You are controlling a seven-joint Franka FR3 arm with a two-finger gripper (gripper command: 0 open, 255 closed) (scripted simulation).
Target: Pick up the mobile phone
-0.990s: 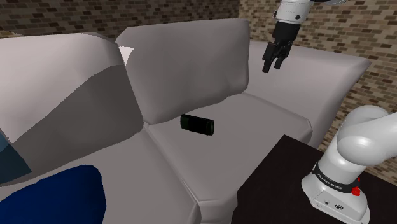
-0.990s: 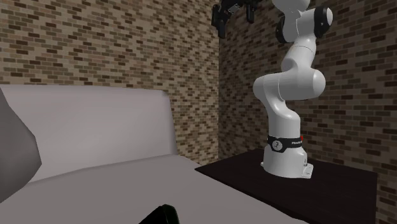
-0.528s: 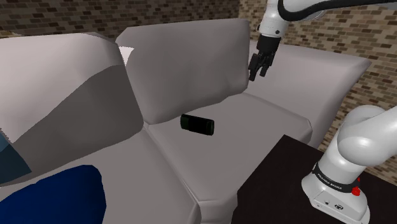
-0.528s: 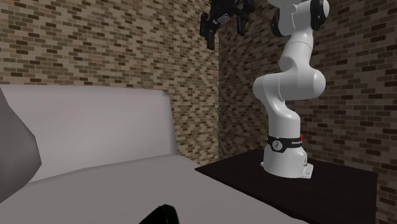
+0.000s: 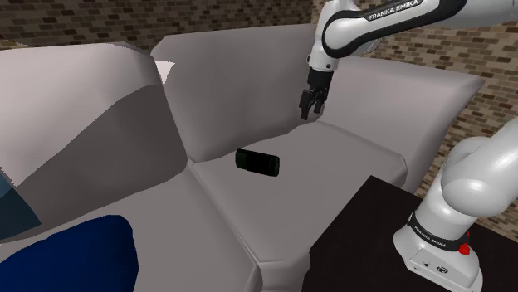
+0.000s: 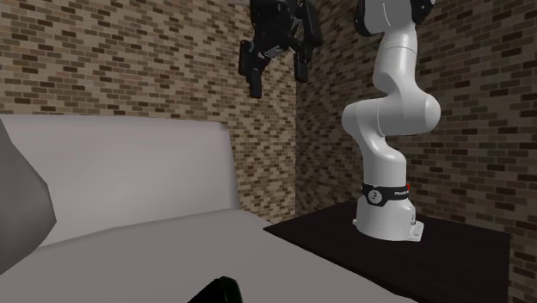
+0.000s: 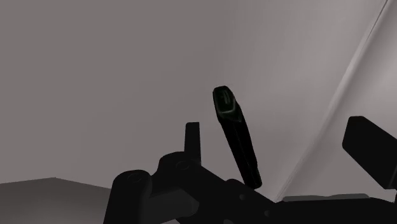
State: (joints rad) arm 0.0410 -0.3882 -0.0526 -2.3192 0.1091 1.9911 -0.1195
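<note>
Black slim mobile phone [image 5: 257, 162] with green-tinged edge, flat on sofa [image 5: 349, 158].

A pale grey sofa [image 5: 249, 224] stands against a brown brick wall [image 6: 129, 60]. Toward the shoulder view's left, its upright back cushion [image 5: 241, 83] adjoins a larger, partly shadowed cushion [image 5: 75, 124], with a small white patch [image 5: 166, 70] showing between them. A dark blue thing [image 5: 87, 257] sits at that view's lower left, below the larger cushion.

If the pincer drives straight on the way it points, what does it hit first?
Most likely the grey sofa seat, just beside the dark mobile phone rather than on it. The open pincer aims down at that seat, but depth is unclear.
</note>
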